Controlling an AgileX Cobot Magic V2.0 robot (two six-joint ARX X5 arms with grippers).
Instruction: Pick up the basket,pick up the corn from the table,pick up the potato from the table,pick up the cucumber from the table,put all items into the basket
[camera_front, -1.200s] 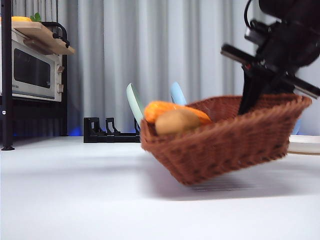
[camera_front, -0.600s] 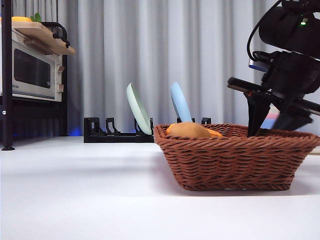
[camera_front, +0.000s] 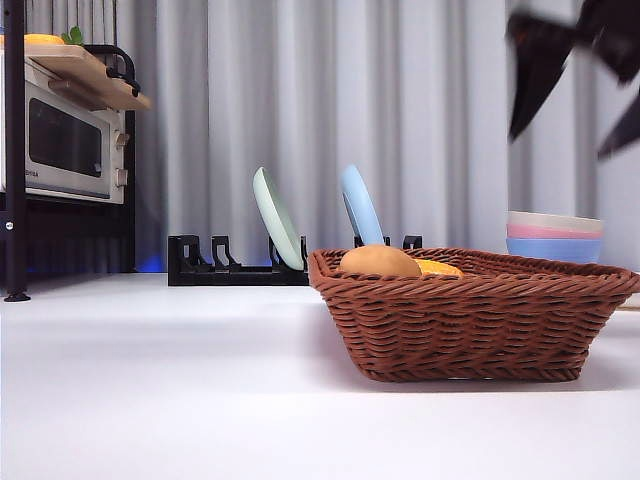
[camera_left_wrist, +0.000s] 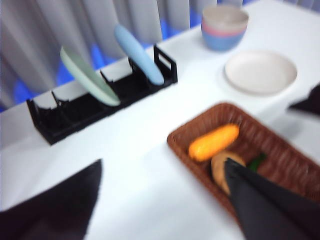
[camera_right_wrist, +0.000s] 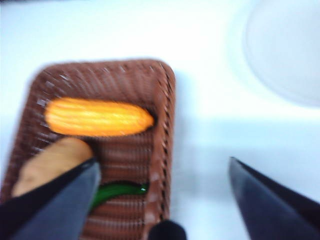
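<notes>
The basket (camera_front: 470, 312) sits flat on the white table (camera_front: 160, 390), in front of a black dish rack (camera_front: 225, 262) holding two upright plates. Inside it lie the corn (camera_right_wrist: 97, 117), the potato (camera_right_wrist: 52, 162) beside it, and the cucumber (camera_right_wrist: 117, 191), partly hidden by a jaw. The right gripper (camera_right_wrist: 162, 200) hangs above the basket's edge, jaws spread wide and holding nothing. The left gripper (camera_left_wrist: 160, 197) is high over the table near the basket, jaws likewise spread and empty. Stacked bowls (camera_front: 555, 236) stand behind the basket.
</notes>
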